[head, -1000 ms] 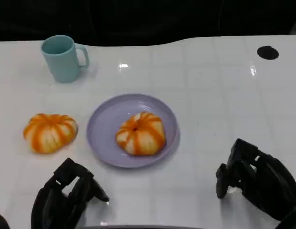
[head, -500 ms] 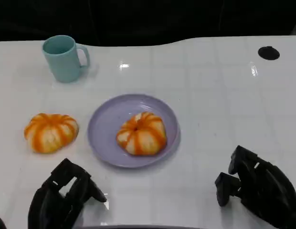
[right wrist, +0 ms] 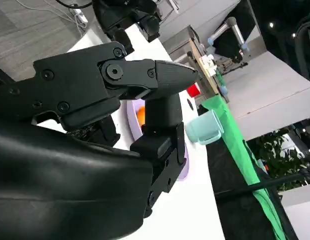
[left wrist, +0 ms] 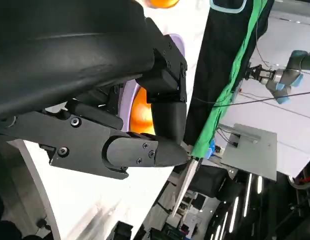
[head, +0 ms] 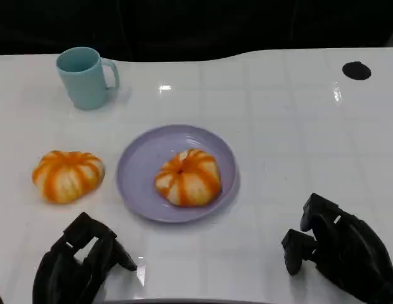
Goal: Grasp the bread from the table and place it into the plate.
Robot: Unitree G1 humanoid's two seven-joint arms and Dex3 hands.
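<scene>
Fingers of the left hand and right hand hold nothing, slightly apart. One bread lies in the purple plate; another bread waits on the counter, needing the left hand's reach.

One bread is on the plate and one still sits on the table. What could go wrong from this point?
The bread on the table lies close to the purple plate; the left hand, reaching for it, might nudge the plate. The bread on the plate sits toward the right half, so a second one dropped beside it could land on the left rim and roll off. The teal mug stands well behind, a lesser risk.
</scene>
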